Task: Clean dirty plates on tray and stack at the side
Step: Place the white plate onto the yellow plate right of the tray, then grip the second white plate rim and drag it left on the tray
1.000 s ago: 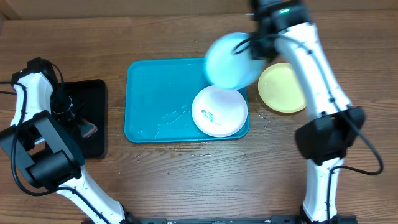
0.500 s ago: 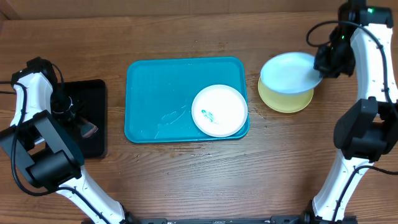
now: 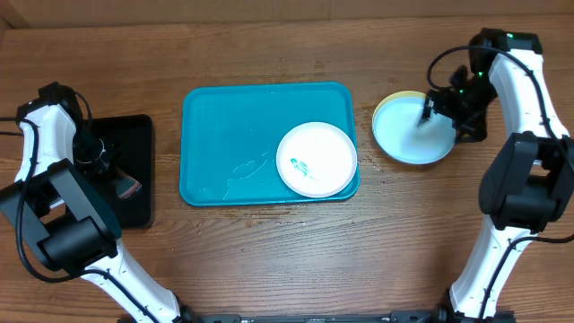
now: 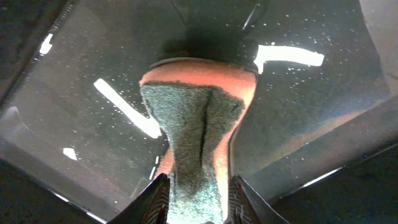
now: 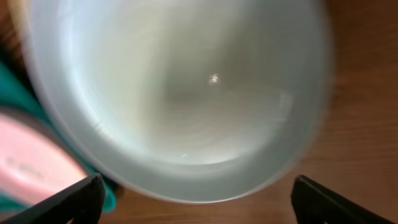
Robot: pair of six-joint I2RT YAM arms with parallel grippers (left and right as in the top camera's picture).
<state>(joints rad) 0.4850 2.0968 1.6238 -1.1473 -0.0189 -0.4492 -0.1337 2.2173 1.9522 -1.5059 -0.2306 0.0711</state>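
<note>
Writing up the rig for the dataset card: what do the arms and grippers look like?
Both match: the left arm and right arm have white rounded link shells with black joint housings. Thin black cables loop loose near each wrist. A small green light glows on the right arm's upper joint. The left gripper and right gripper have black fingers. No readable markings.

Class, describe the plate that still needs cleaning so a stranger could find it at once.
Find the large turquoise tray in the middle of the wooden table. A white plate lies in its near right corner. Unlike the light blue plate off the tray to the right, it carries a teal smear near its centre.
</note>
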